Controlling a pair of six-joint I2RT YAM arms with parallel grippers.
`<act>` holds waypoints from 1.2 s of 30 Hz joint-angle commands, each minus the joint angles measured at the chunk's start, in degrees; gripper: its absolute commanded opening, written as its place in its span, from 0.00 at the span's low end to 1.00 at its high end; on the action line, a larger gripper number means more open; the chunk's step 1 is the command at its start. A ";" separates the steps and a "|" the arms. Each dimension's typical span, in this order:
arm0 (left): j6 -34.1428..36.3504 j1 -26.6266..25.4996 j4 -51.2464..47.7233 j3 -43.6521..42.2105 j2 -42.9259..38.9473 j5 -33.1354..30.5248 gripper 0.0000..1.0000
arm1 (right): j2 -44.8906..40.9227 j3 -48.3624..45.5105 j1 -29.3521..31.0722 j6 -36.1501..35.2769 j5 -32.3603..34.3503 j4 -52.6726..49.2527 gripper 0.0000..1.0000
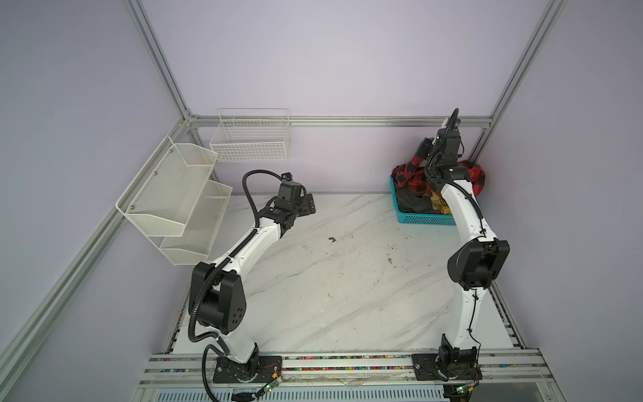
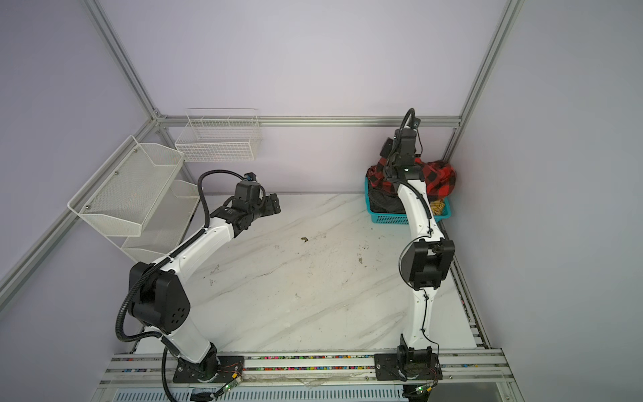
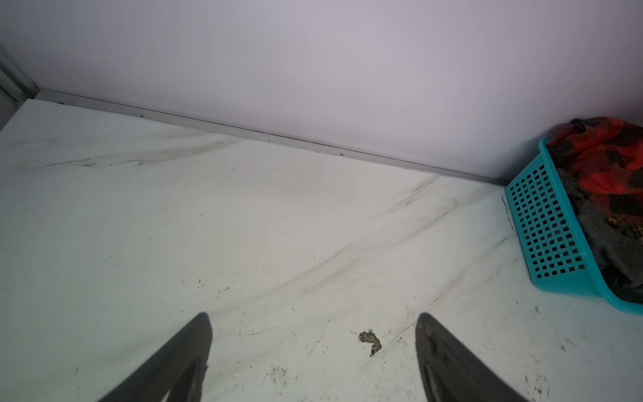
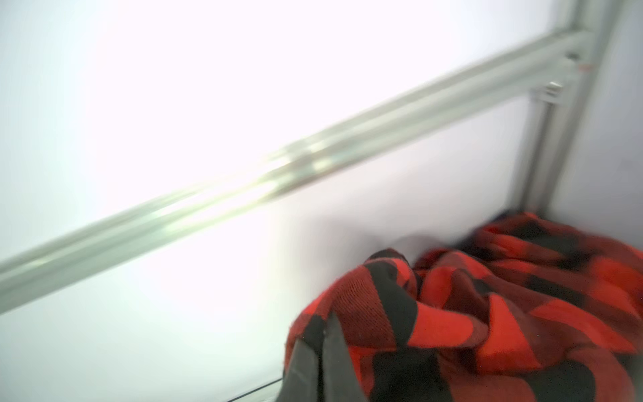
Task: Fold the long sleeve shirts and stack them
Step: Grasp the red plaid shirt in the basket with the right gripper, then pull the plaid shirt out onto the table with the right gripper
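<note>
Red-and-black flannel shirt (image 4: 487, 313) heaps over the teal basket (image 1: 424, 220), pinched in the right gripper (image 4: 322, 336). The left gripper (image 3: 313, 316) gapes empty, well apart.

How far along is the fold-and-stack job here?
Done: nothing; the table shows no folded shirt. In hand: the right end effector is shut on the red-and-black check shirt, bunched over the teal basket; the left end effector hangs open, holding nothing. Left: pulling it out, folding, stacking, then the dark garments in the basket.
</note>
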 commanded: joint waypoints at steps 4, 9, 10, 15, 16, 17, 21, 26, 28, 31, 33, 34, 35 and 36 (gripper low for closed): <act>-7.79 2.62 -2.82 -1.79 -6.87 -10.69 0.88 | -6.23 -1.86 13.29 1.52 -18.10 -0.09 0.00; -12.99 6.06 -5.50 -15.95 -16.41 -13.36 0.87 | -11.77 -13.21 20.55 4.78 -19.58 1.93 0.00; -14.25 6.72 -7.06 -18.22 -19.50 -14.40 0.86 | -13.89 -18.67 21.48 6.08 -19.43 4.44 0.00; -19.21 7.24 -15.96 -23.08 -31.25 -15.29 0.85 | -15.68 -35.64 27.55 8.92 -29.80 7.75 0.00; -21.69 7.07 -18.94 -23.91 -33.50 -14.84 0.85 | -15.54 -38.45 30.27 8.90 -32.46 8.60 0.00; -24.88 6.82 -22.18 -24.80 -35.76 -14.71 0.85 | -15.38 -41.40 33.03 9.88 -35.19 10.09 0.00; -27.47 5.91 -25.39 -30.84 -43.41 -16.68 0.85 | -14.00 -49.15 44.66 7.40 -41.99 13.89 0.00; -28.83 6.00 -27.42 -32.37 -45.58 -17.49 0.87 | -10.49 -48.16 55.54 5.60 -43.48 10.97 0.00; -26.39 6.06 -25.40 -32.34 -43.54 -18.10 0.89 | -10.40 -48.87 56.35 7.28 -41.43 13.48 0.00; -25.82 6.61 -24.52 -30.88 -39.12 -14.98 0.90 | -7.89 -43.79 55.65 8.10 -28.05 6.72 0.00; -25.90 6.62 -22.80 -31.45 -36.69 -11.48 0.90 | -6.55 -40.81 53.18 8.80 -20.42 2.18 0.00; -26.56 6.61 -21.81 -32.59 -35.66 -10.03 0.90 | -6.23 -40.14 51.05 9.89 -16.82 0.34 0.00; -27.51 6.61 -20.59 -34.06 -35.01 -8.96 0.90 | -6.26 -40.04 48.38 11.30 -14.57 -1.04 0.00; -28.15 6.55 -19.26 -35.45 -34.65 -8.04 0.89 | -6.60 -40.38 45.90 12.29 -14.66 -1.40 0.00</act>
